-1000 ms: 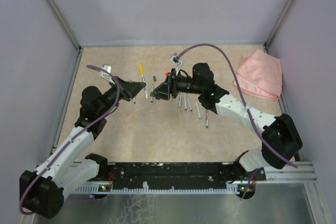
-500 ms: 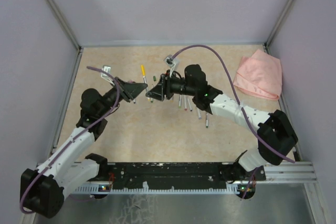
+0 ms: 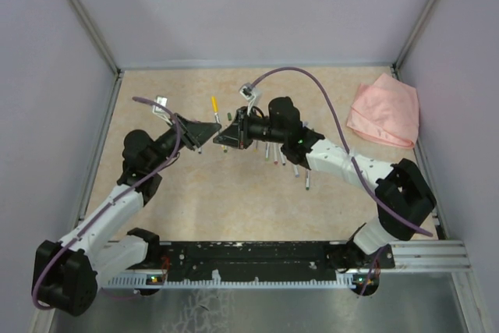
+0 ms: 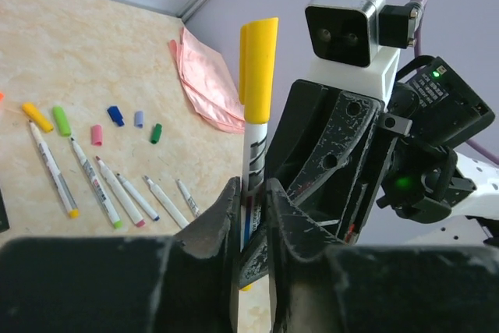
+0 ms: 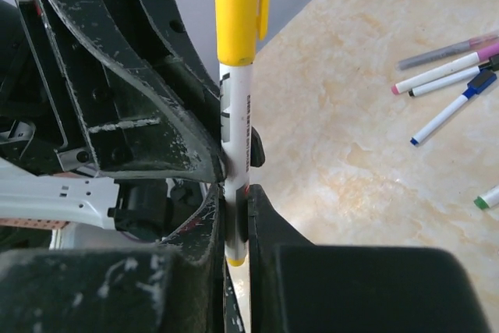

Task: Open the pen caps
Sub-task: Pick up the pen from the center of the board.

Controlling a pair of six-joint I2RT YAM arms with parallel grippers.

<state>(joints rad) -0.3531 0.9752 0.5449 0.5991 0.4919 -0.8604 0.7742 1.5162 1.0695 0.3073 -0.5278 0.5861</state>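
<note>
Although several markers (image 4: 51,169) already lie uncapped on the table (image 4: 117,60) with loose caps (image 4: 61,120) beside them, the yellow cap (image 4: 259,68) raised above it is not yet off its pen (image 4: 253,154). Both arms meet tip to tip over mid-table. The left gripper (image 4: 251,216) has just opened, and the right gripper (image 5: 234,208) alone pinches that pen below the cap.
</note>
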